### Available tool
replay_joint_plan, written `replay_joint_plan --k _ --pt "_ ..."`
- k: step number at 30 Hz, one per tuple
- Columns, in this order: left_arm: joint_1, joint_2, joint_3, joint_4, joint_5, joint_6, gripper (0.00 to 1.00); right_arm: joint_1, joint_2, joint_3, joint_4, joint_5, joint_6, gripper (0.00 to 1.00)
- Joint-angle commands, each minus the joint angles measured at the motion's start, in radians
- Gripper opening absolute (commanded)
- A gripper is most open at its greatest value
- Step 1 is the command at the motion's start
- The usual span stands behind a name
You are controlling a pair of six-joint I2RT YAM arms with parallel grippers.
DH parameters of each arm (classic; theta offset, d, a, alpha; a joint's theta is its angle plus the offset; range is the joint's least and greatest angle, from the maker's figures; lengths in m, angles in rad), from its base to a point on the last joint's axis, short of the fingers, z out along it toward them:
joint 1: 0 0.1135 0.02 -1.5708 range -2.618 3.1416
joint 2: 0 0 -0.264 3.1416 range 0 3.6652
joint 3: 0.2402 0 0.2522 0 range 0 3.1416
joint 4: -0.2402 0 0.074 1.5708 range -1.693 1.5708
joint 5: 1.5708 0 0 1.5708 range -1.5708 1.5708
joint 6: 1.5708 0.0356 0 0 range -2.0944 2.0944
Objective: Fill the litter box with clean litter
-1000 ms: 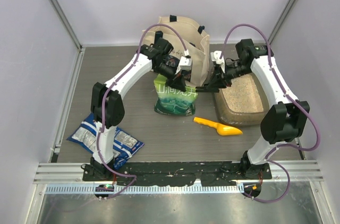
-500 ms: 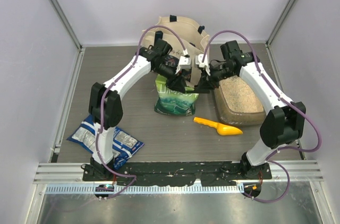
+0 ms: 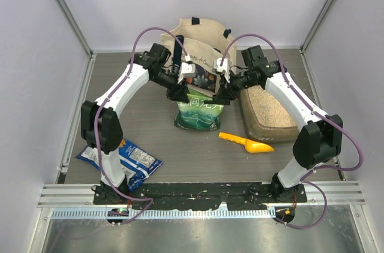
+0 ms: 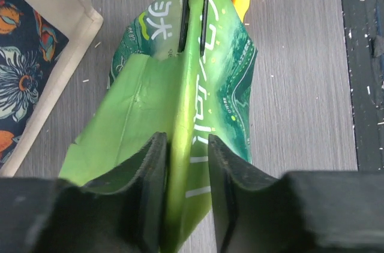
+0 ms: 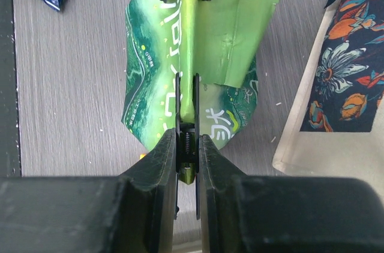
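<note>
Green pouch, one, right gripper clamped on its seam; left gripper parted, seemingly loose; one scoop

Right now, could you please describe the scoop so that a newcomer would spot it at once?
On the table, find the litter box at right. The scoop lies just before its near left corner, right of the green pouch. It alone is bright yellow.

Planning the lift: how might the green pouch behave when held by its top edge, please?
The green pouch looks floppy: its film creases and folds. It would probably sag and swing under the narrow pinch of the right fingers.
</note>
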Motion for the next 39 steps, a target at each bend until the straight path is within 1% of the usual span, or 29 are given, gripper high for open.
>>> replay_joint_plan --k 1,2,3,6,7,8,9,11,20,29,35,39 --pt "0.014 -0.050 -0.054 -0.026 -0.019 0.038 0.32 0.019 -0.020 -0.055 0.175 -0.031 0.144 0.01" --pt "0.023 -0.050 -0.060 -0.032 -0.016 0.038 0.28 0.022 -0.022 -0.076 0.198 -0.036 0.160 0.01" --pt "0.027 -0.051 -0.072 -0.032 -0.014 0.034 0.26 0.022 -0.023 -0.085 0.240 -0.051 0.189 0.02" --pt "0.043 -0.057 -0.100 0.000 -0.002 -0.008 0.19 0.022 -0.023 -0.118 0.295 -0.092 0.229 0.01" --pt "0.046 -0.062 -0.106 0.026 0.004 -0.023 0.15 0.024 -0.026 -0.144 0.312 -0.109 0.238 0.01" --pt "0.054 -0.063 -0.112 0.037 0.012 -0.034 0.14 0.024 -0.031 -0.157 0.356 -0.123 0.253 0.01" --pt "0.057 -0.065 -0.120 0.054 0.018 -0.054 0.11 0.025 -0.042 -0.171 0.382 -0.141 0.295 0.01" --pt "0.061 -0.067 -0.123 0.063 0.030 -0.066 0.11 0.025 -0.048 -0.205 0.444 -0.154 0.330 0.01" --pt "0.066 -0.068 -0.114 0.122 0.049 -0.150 0.10 0.042 -0.002 -0.221 0.446 -0.160 0.303 0.01" --pt "0.066 -0.073 -0.114 0.142 0.041 -0.178 0.10 0.064 0.055 -0.171 0.340 -0.148 0.196 0.02" --pt "0.066 -0.073 -0.116 0.148 0.037 -0.183 0.10 0.068 0.078 -0.162 0.277 -0.118 0.149 0.02" --pt "0.066 -0.074 -0.116 0.158 0.038 -0.192 0.11 0.070 0.081 -0.184 0.271 -0.106 0.139 0.01"
